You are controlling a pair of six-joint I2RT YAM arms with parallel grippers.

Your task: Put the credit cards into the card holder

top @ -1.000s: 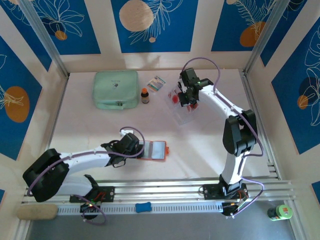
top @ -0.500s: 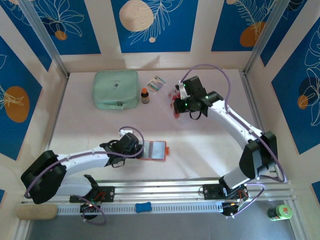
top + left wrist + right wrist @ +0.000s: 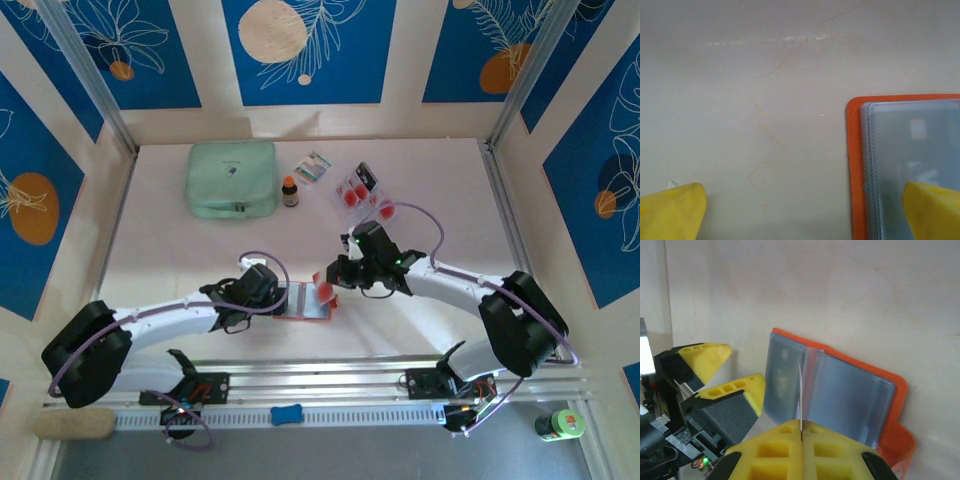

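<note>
Over the orange folding card holder [image 3: 855, 390], right pincer [image 3: 801, 427] clamped on a red-and-white credit card [image 3: 800, 392], left pincer [image 3: 800, 210] agape: missing the pocket [image 3: 782, 385] could buckle it.

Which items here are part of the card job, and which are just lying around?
Job: card holder; loose credit cards; one card pinched in the right end effector.
Lying about: mint-green pouch; small brown bottle; patterned packet.

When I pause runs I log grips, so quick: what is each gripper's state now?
Left gripper: open, holding nothing.
Right gripper: shut on a credit card, held edge-on over the open card holder.
</note>
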